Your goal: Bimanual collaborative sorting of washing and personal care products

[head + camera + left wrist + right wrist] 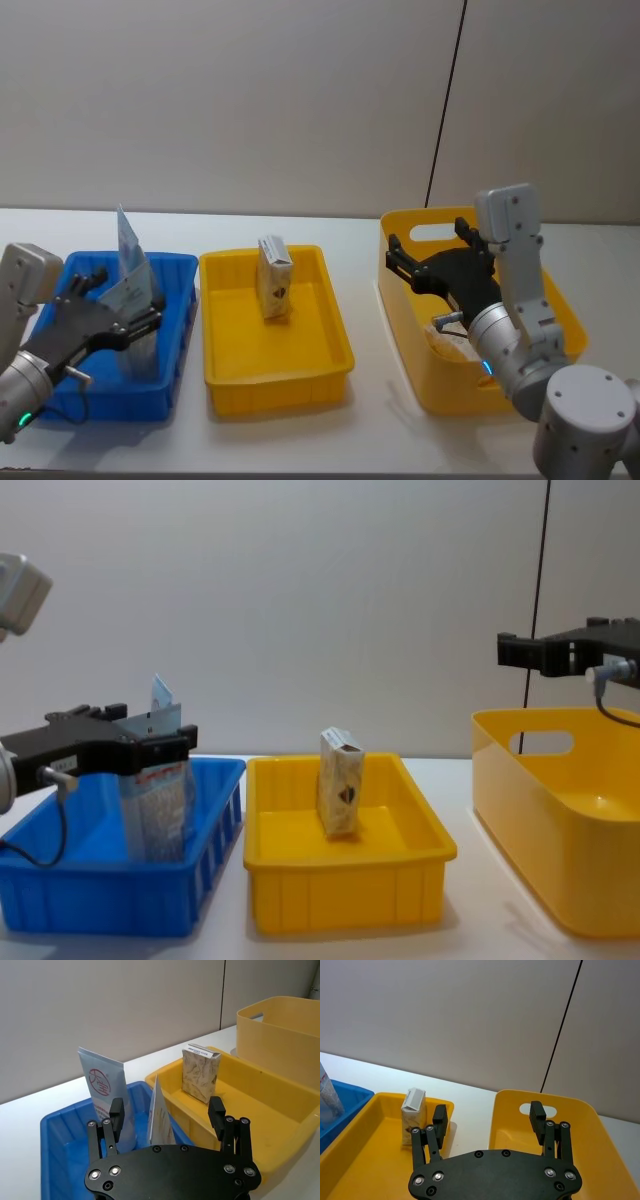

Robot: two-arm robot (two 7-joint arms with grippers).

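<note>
Two white-and-pale-blue squeeze tubes stand in the blue tray (170, 385). One tube (102, 1087) shows red lettering. The other tube (160, 1120) stands edge-on between the fingers of my left gripper (166, 1107), which is open around it with a gap on both sides. From the side, that gripper (170, 748) sits level with the upper part of the tube (155, 800). A cream-beige carton (274, 280) stands upright in the yellow tray (290, 385). My right gripper (428, 242) hovers open and empty over the big yellow tub (400, 300).
The three containers stand in a row on the white table (370, 420): blue tray left, yellow tray middle, tub right. Something pale lies inside the tub under my right arm. A wall rises close behind the table.
</note>
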